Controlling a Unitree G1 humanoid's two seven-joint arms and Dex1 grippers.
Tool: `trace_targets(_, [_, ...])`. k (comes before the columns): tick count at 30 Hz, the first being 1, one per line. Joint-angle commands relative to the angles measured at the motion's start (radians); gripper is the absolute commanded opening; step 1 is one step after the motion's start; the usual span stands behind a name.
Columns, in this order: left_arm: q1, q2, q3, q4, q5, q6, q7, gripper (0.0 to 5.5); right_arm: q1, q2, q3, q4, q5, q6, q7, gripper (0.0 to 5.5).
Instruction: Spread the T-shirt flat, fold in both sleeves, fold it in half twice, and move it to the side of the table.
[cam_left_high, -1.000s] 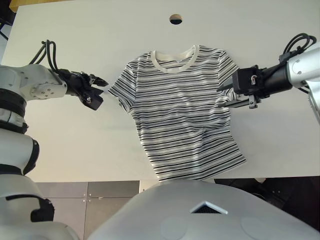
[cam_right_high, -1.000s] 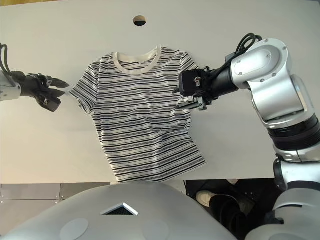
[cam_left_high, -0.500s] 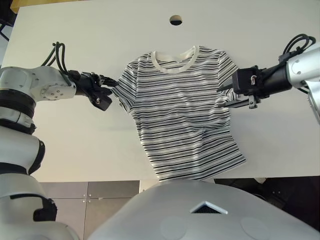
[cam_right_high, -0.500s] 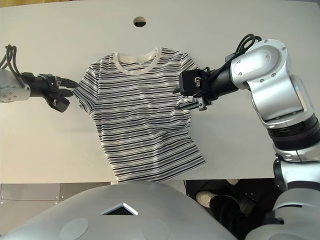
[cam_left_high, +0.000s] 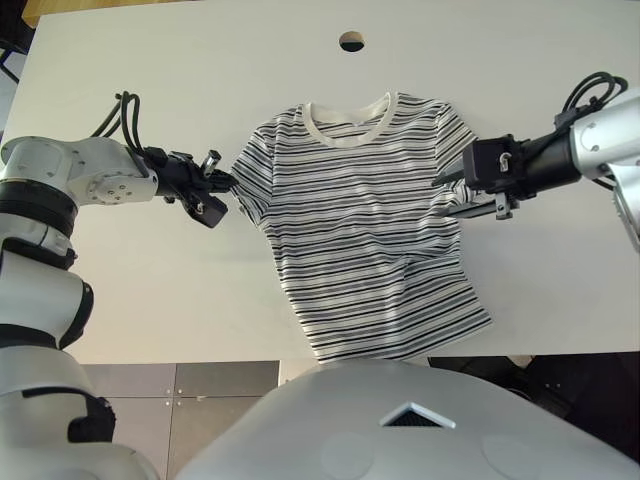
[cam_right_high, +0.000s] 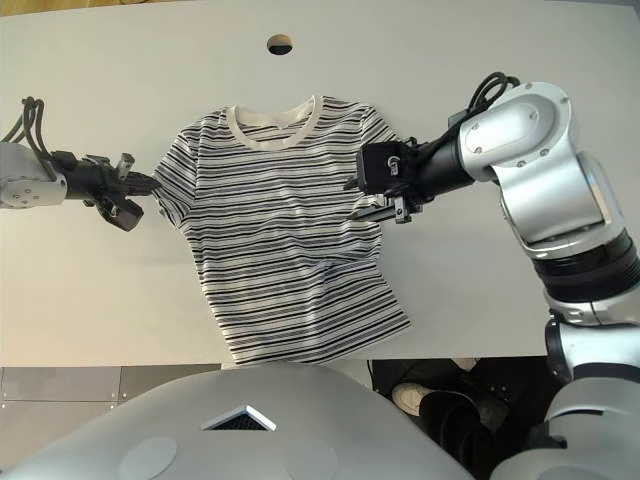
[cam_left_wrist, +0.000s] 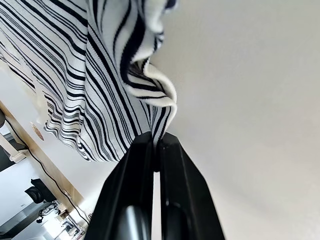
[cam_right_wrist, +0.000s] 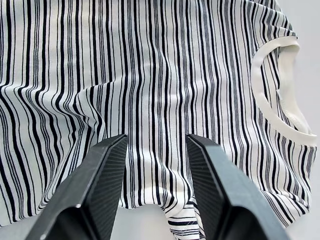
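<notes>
Striped T-shirt (cam_left_high: 365, 220) spread on a white table (cam_left_high: 150, 290), lying between the two claws.

The left claw (cam_left_high: 226, 184) is pinched together on the edge of the shirt's sleeve (cam_left_high: 250, 175), and the cloth bunches into a small fold just ahead of its tips. The right claw (cam_left_high: 440, 197) hangs over the shirt's opposite side, just below the other sleeve, with its two fingers spread apart and striped cloth showing between them. The pale collar (cam_left_high: 348, 122) lies farther out than both claws, and a small dark hole (cam_left_high: 351, 41) in the tabletop sits beyond it. The hem (cam_left_high: 400, 345) lies nearer the robot than either claw, at the table's near edge. The tabletop is plain matte white; grey cabinet doors (cam_left_high: 175, 385) show under its near edge, and a strip of wood (cam_left_high: 70, 6) shows past the far corner on the left claw's side.
</notes>
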Motion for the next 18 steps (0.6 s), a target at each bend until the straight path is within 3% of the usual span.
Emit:
trace_targets(1, [0.017,0.004,-0.041,0.080,0.059,0.026,0.004,0.13,0.000,0.004,0.000,-0.010,0.005,0.006,-0.007,2.16])
trace_targets(9, [-0.035,0.013,-0.072,0.166,0.103,0.084,0.120,0.13,0.005,0.010,0.005,-0.009,0.004,0.005,-0.009,2.16])
trace_targets(18, [-0.091,0.014,-0.079,0.088,0.144,0.078,0.282,0.13,0.019,0.014,0.010,-0.010,0.002,0.004,-0.015,2.16])
